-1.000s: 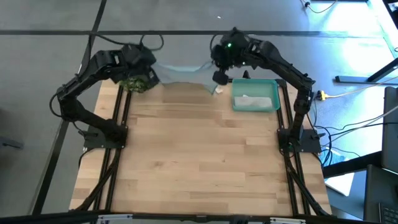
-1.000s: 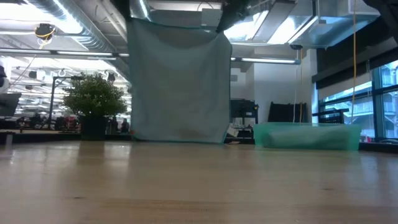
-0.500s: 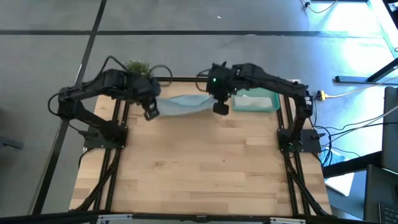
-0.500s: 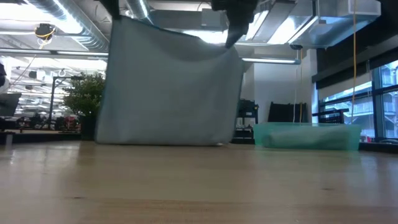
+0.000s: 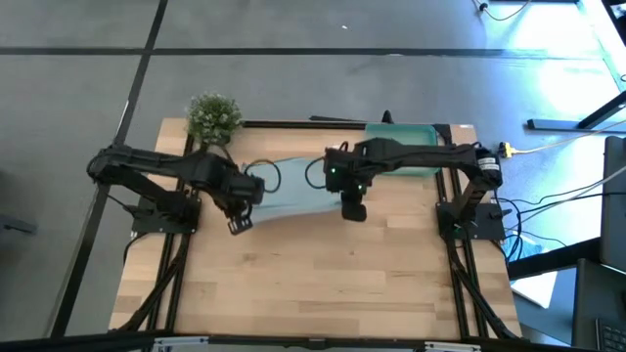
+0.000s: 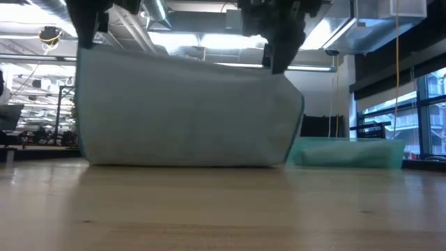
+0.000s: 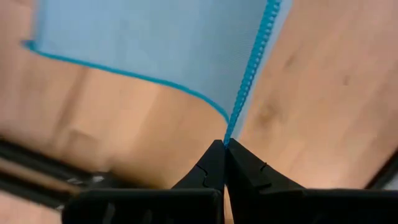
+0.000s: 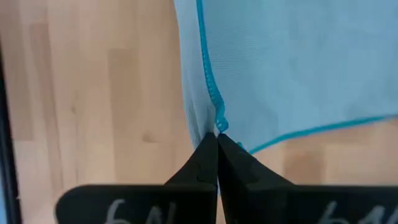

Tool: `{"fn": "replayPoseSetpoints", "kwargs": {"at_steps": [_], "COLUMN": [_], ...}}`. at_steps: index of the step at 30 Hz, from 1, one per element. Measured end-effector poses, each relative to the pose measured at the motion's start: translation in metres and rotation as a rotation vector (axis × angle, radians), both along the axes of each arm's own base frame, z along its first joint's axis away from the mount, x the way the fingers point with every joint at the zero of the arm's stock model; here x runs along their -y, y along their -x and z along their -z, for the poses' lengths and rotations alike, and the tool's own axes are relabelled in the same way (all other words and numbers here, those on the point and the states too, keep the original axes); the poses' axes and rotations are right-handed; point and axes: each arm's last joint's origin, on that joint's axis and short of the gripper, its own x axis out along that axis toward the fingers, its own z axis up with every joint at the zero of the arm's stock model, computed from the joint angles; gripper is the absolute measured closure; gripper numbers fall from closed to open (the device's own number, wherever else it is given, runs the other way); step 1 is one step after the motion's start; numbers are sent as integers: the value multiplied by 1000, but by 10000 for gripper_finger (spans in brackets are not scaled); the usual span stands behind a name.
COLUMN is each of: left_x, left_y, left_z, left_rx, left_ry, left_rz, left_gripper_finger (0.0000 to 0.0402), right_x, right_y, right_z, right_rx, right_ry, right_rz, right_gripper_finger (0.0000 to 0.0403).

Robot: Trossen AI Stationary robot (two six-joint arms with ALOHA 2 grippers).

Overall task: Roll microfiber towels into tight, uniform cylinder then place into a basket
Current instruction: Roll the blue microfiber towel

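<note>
The room was bright. Long ceiling lamps (image 6: 209, 43) glowed white in the low view, and daylight came through the tall windows (image 6: 401, 115). A blue-white glare lay on the grey floor (image 5: 548, 39) from above. The pale wooden table (image 6: 223, 223) looked soft and blurry up close. Both wrist views were a bit fuzzy.

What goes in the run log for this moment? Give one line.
left hand: shut on towel corner | right hand: shut on other corner | towel: hanging stretched between them, lower edge at table | basket: apart
</note>
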Motion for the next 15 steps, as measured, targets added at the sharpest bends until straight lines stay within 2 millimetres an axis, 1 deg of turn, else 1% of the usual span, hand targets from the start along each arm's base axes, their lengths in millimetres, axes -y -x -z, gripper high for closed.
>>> {"fn": "replayPoseSetpoints", "kwargs": {"at_steps": [3, 7, 11, 15], "left_x": [8, 9, 0, -13], "left_y": [-5, -5, -2, 1], "left_z": [16, 34, 48, 60], "left_rx": [20, -5, -55, -83], "left_ry": [42, 41, 6, -83], "left_rz": [31, 7, -69, -167], "left_gripper_finger": [401, 401, 401, 401], "right_x": [-5, -3, 13, 32], "right_y": [-2, -4, -6, -7], "right_z": [13, 26, 37, 51], "right_rx": [14, 34, 93, 148], "right_ry": [-47, -31, 5, 35], "right_rz": [-22, -19, -20, 12], "right_gripper_finger": [403, 403, 403, 403]}}
